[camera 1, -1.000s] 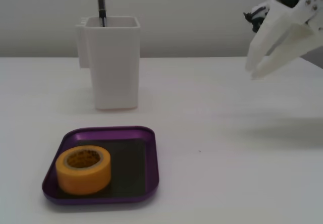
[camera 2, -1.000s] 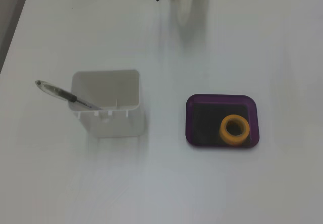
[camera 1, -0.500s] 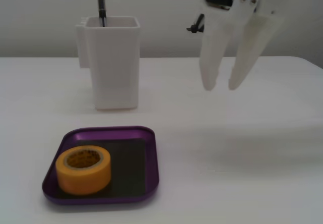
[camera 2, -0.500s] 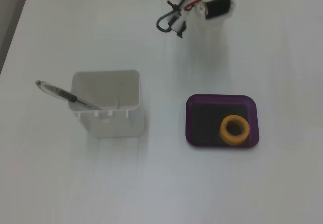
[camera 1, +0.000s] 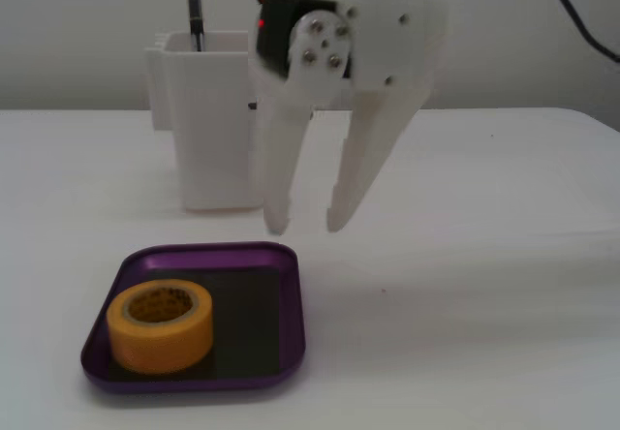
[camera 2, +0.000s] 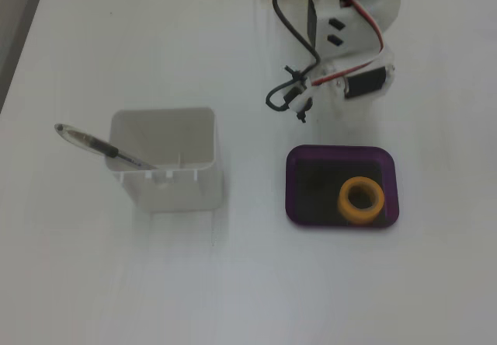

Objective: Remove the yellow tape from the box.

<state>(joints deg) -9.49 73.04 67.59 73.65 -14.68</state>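
So closest to us in a fixed view we've got the yellow tape [camera 1: 160, 325], lying flat with its hole facing up, sitting in the left part of the box [camera 1: 291, 294], which is that shallow purple tray with a dark bottom. The roll is right up against the left rim as far as we can tell, and the right part of the tray floor is bare. Nothing is touching the tape. Just behind the tray's far right corner we see the gripper [camera 1: 302, 225] hanging in the air, pointing straight down, jaws spread apart with a clear gap between the two white fingers [camera 1: 281, 173] and nothing held between them. The tips are above the worktop [camera 1: 484, 285], not touching it or the tray. From a fixed view looking down, the gripper body [camera 2: 345, 88] sits just past the tray's far edge, with a black cable looped beside it, and the tape [camera 2: 361, 201] shows in the near right part of the box [camera 2: 293, 205]. Further back stands a tall white container [camera 1: 215, 120] with a pen [camera 1: 195, 9] sticking out of it, well apart from the tray; from above the pen [camera 2: 101, 147] leans out over the container's left edge.
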